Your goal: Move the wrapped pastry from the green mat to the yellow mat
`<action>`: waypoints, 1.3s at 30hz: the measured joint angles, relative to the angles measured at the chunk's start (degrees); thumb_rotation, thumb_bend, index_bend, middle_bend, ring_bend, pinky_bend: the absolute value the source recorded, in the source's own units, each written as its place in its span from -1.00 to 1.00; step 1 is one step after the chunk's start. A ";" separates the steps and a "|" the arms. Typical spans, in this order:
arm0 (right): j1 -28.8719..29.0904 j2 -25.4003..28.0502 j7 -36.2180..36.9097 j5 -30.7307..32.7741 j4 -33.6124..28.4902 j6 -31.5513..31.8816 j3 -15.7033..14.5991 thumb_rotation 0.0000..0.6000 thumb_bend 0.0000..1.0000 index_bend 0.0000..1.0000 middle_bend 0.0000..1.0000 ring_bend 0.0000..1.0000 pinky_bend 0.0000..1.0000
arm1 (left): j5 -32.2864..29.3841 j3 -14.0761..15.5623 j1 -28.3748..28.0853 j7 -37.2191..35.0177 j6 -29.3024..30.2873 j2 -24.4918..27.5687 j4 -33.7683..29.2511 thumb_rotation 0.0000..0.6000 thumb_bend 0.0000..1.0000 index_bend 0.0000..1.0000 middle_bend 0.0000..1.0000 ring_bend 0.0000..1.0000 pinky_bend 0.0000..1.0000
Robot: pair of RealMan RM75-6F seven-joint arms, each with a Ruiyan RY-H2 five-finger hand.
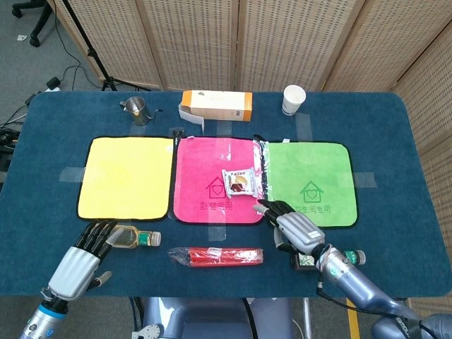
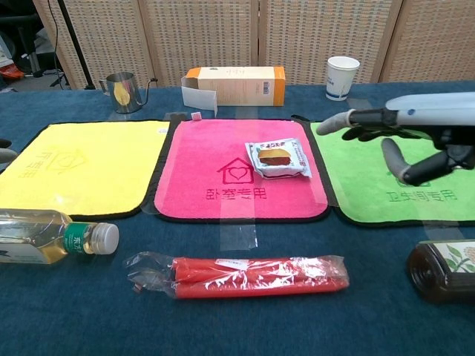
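- pastry [image 1: 239, 182] lies on pink mat [image 1: 205, 162], between yellow mat [image 1: 126, 176] and green mat [image 1: 318, 169]
- right hand [image 1: 295, 227] empty, fingers spread, over green mat's near edge
- left hand [image 1: 83, 254] empty, fingers extended, beside bottle [image 1: 134, 237]

The wrapped pastry [image 2: 277, 158] lies flat on the pink mat [image 2: 239, 171], near that mat's right edge, with the yellow mat [image 2: 82, 165] off to the left and the green mat [image 2: 398, 185] to the right. Right hand [image 2: 404, 138] hovers over the green mat, fingers spread, holding nothing and clear of the pastry. Up front, a clear bottle [image 2: 52, 235] lies on its side, a bag of red sticks [image 2: 245, 274] sits beside it, and a brown bottle [image 2: 445, 268] rests at the right edge.
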 measured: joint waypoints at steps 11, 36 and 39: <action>-11.67 0.72 13.99 -17.74 11.82 10.86 -7.08 1.00 0.91 -0.87 -1.00 -1.00 -1.00 | 0.51 -0.07 0.54 0.62 1.07 0.17 -0.23 1.00 -0.81 -1.00 -1.00 -1.00 -1.00; -26.00 -4.89 16.88 -26.44 28.30 28.66 -8.27 1.00 0.90 -0.84 -1.00 -1.00 -1.00 | -1.17 -3.09 -4.48 5.23 -7.13 1.58 -5.81 1.00 -0.80 -1.00 -1.00 -1.00 -1.00; -26.12 -4.81 17.37 -26.48 28.50 28.44 -7.91 1.00 0.90 -0.84 -1.00 -1.00 -1.00 | -2.75 -5.06 -7.38 8.52 -11.83 3.53 -9.88 1.00 -0.69 -1.00 -1.00 -1.00 -1.00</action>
